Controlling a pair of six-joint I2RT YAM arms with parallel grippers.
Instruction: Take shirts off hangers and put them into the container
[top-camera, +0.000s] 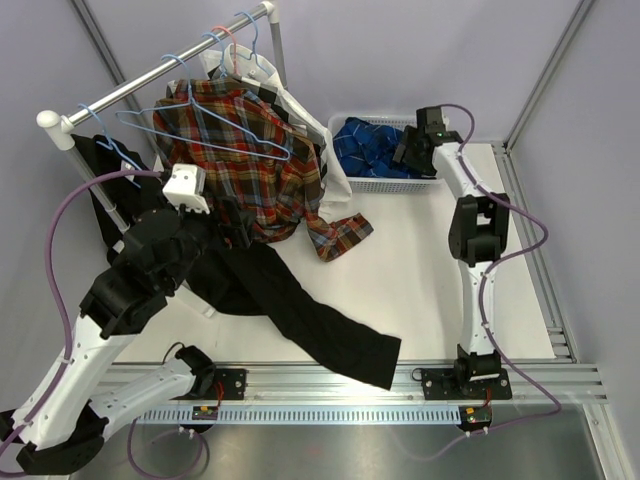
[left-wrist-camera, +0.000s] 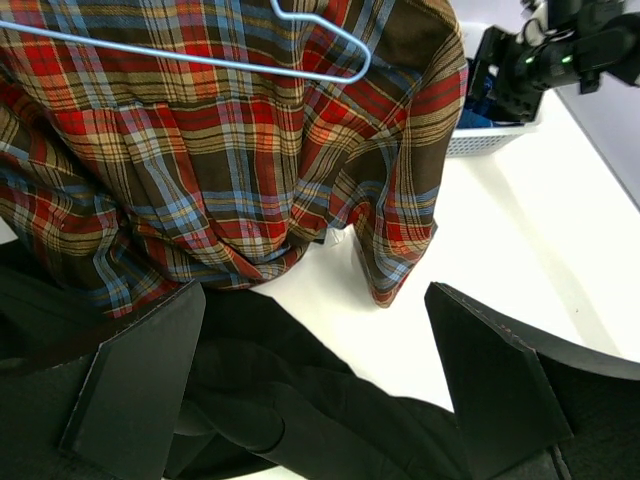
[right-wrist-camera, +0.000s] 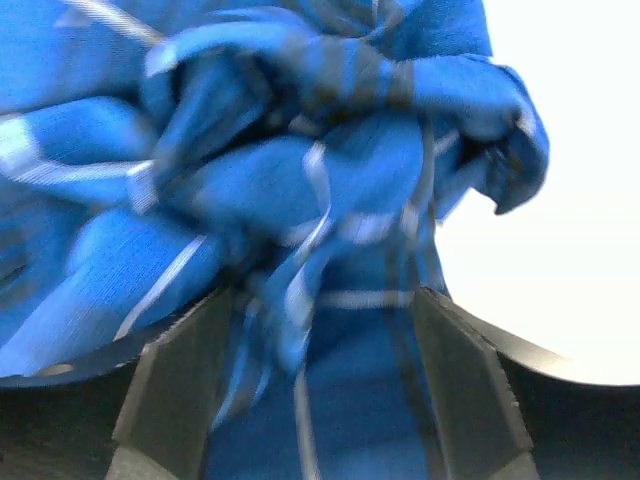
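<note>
Red-orange plaid shirt (top-camera: 250, 170), top view: it hangs below the rail (top-camera: 150, 80) with a light-blue hanger (top-camera: 210, 125) across it. Its tail drapes onto the worktop (top-camera: 430, 270). It lies directly ahead of the left hand (top-camera: 238, 225), by far the nearer of the two. The black shirt (top-camera: 310, 320) spreads beneath and behind that hand. The right hand (top-camera: 412, 150) is over the container (top-camera: 395, 184), well apart from the rack, with the blue plaid shirt (top-camera: 362, 148) inside the container below it.

Left wrist view: the left hand is spread wide and empty. The plaid shirt fills the field ahead and above, and the hanger's long bar runs crosswise to the hand's reach.

Right wrist view: the right hand's fingers (right-wrist-camera: 170, 390) stand well apart. Blue cloth is bunched between and beyond them, apparently not pinched.
</note>
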